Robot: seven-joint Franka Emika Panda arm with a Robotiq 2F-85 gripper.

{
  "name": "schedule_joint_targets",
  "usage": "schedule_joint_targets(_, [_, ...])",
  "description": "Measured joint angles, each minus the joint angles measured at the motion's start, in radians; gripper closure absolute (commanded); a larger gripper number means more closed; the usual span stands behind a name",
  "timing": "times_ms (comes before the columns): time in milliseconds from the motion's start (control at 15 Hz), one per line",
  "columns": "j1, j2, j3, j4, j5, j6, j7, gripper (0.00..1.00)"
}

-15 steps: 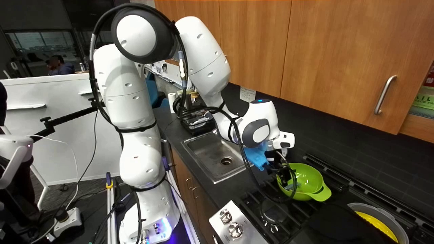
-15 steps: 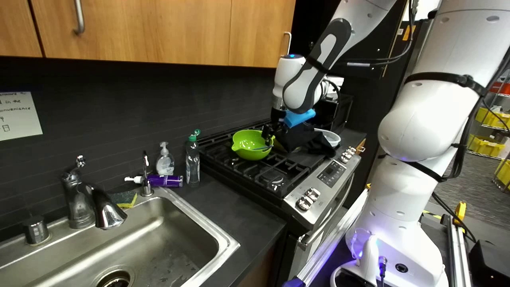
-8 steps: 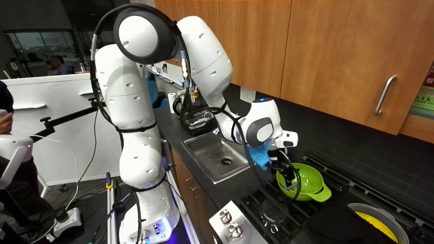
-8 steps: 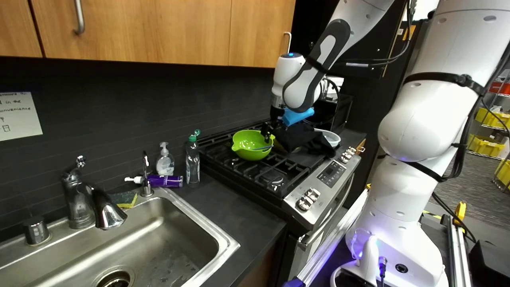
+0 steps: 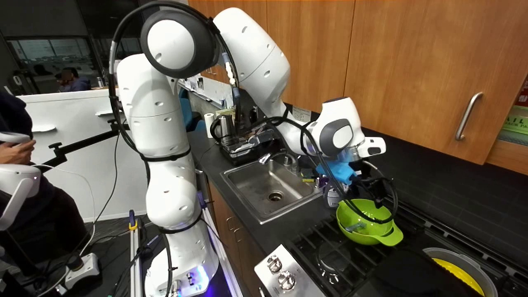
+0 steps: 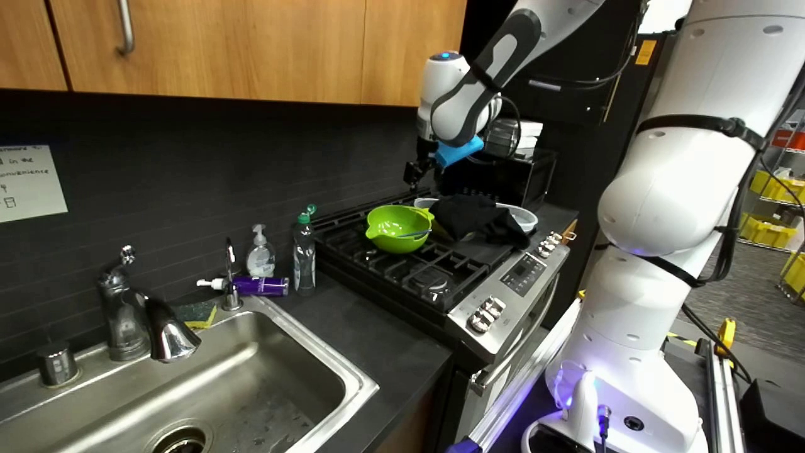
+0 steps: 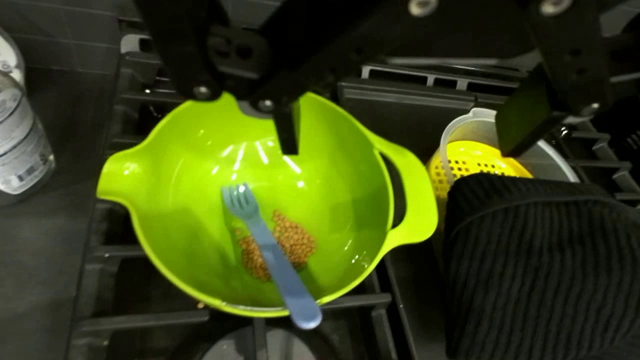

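Above the stove [image 6: 517, 277], the gripper [image 7: 399, 150] hangs with its two fingers [image 7: 286, 132] spread wide apart, higher than the green bowl [image 7: 345, 200] and clear of its rim in an exterior view. The bowl sits upright on the burner grates [image 7: 145, 320], spout on one side, loop handle on the other. From the wrist, one finger crosses in front of the bowl's wall, the other in front of a pale grey tub [image 5: 478, 270] with a yellow strainer [image 7: 470, 155] in it. A blue fork [image 7: 272, 255] lies tilted in the bowl, tines inside and handle end out over the rim; brown grains [image 7: 296, 242] are gathered on the bottom, on both sides of it. A black cloth [image 7: 530, 270] is just beside the bowl's handle and hides part of the tub. On the counter [image 6: 377, 333], a green-capped bottle [image 6: 304, 255] stands next to the stove, with a pump bottle [image 6: 260, 257] upright and a purple bottle [image 6: 263, 286] on its side near it. Beside these are the sink [image 6: 361, 385], the faucet [image 6: 126, 321] and a sponge [image 6: 201, 319].
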Motion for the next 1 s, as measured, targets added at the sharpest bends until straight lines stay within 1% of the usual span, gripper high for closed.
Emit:
schedule_joint_targets(133, [0.0, 0.015, -0.003, 0.07, 0.021, -0.075, -0.034, 0.0])
schedule_joint_targets(400, [0.001, 0.063, -0.004, 0.176, 0.097, -0.2, -0.083, 0.0])
schedule_joint_targets(667, [0.003, 0.091, -0.004, 0.228, 0.183, -0.316, -0.095, 0.0])
schedule_joint_targets(1000, [0.004, 0.112, -0.007, 0.283, 0.233, -0.467, -0.094, 0.0])
